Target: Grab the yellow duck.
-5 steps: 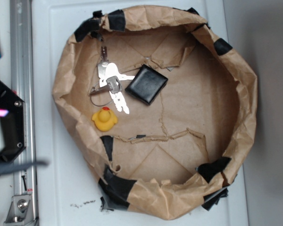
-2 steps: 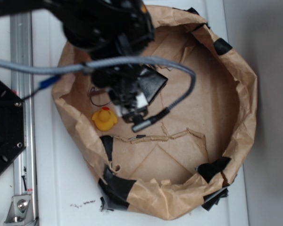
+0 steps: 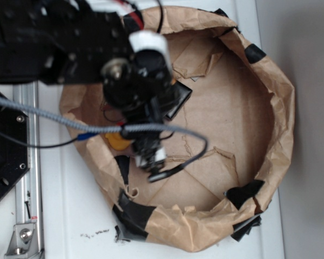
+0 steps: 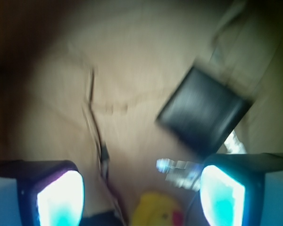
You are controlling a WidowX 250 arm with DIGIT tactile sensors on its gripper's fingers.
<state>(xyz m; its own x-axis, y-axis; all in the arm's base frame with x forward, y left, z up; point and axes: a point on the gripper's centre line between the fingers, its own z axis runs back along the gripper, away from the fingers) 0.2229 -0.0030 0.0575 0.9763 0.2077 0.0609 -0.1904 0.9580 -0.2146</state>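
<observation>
Yellow duck [image 3: 116,141] lies at the left inside the paper-lined basket [image 3: 281,108] in the exterior view, mostly hidden under the arm. In the wrist view the gripper [image 4: 141,193] is spread wide above the duck [image 4: 156,211], the wallet [image 4: 203,110] farther off. It looks light, soft and rounded; squeeze its body across the middle.

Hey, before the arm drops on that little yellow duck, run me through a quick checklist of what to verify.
1. Small yellow rubber duck in the wrist view: ok, at the bottom edge.
2. Gripper open: ok, glowing fingers spread wide.
3. Duck between the fingers: ok, roughly centred.
4. Black square wallet clear of the duck: ok, apart.
5. Silver keys clear: not ok, close beside the duck.
6. Height above the duck: cannot tell, the view is blurred.
</observation>
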